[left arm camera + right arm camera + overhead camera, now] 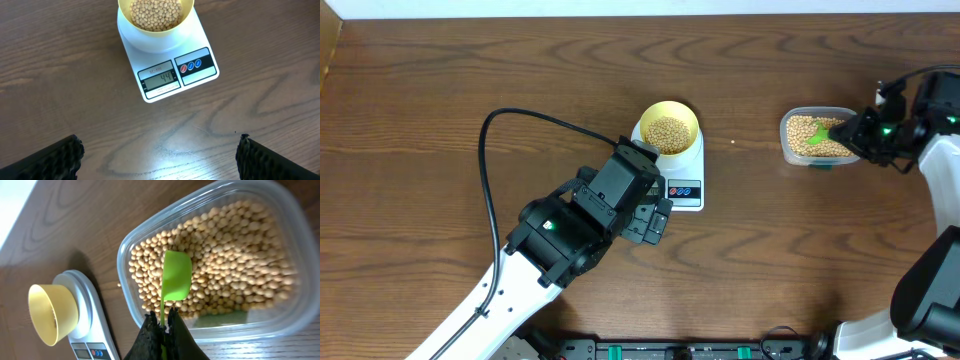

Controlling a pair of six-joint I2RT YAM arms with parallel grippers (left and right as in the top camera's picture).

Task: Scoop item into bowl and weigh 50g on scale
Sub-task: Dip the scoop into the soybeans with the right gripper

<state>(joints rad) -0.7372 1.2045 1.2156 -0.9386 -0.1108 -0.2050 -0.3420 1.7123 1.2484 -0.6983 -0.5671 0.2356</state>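
Observation:
The pale yellow bowl (669, 128) holds beige beans (668, 133) and stands on the white scale (688, 190). In the left wrist view the scale (200, 75) shows 44 on its display (161, 79), with the bowl (155, 15) at the top. My left gripper (159, 155) is open and empty, above the table in front of the scale. My right gripper (162, 322) is shut on a green scoop (176, 277), whose blade lies over the beans (235, 255) in the clear tub (280, 322). The tub also shows in the overhead view (817, 135).
The left arm (570, 225) reaches from the front left, its black cable (495, 150) arching over the table. The right arm (930, 130) comes in from the right edge. The bowl and scale also show in the right wrist view (52, 312).

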